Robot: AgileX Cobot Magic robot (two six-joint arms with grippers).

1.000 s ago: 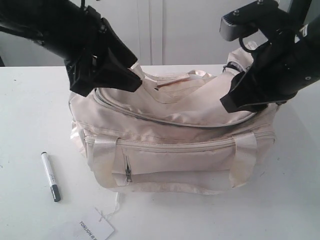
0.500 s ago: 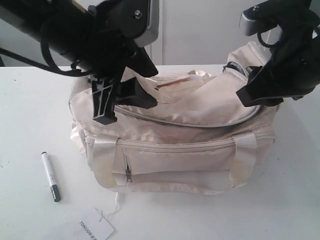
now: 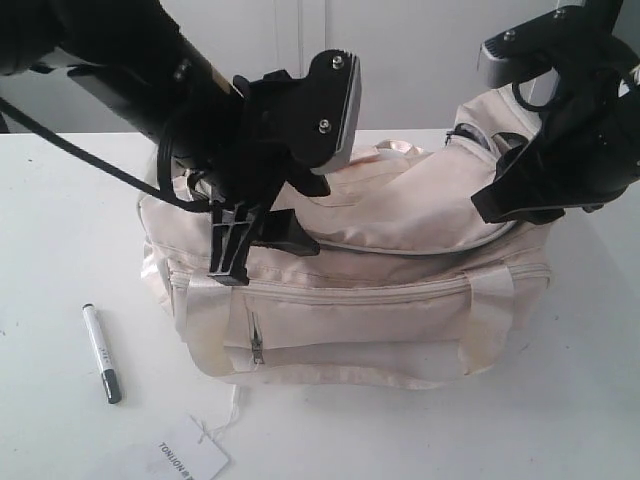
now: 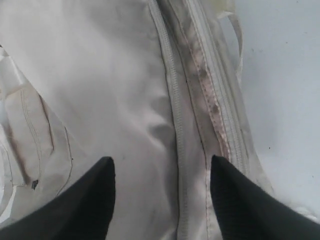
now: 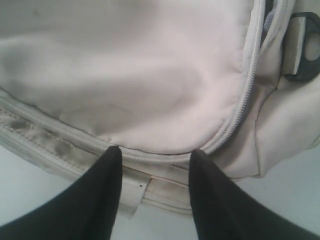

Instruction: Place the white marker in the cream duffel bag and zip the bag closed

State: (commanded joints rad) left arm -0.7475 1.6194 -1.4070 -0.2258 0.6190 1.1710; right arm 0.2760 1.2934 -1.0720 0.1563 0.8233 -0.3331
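white marker (image 3: 101,353) flat, long axis front-to-back, dark end, probably cap, nearest

Exterior faces bag (image 3: 360,320) front; wrist views close above it.

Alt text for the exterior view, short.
A cream duffel bag sits on a white table, with the left tool and right tool both open above its top zipper. A white marker and paper tag lie beside the bag.
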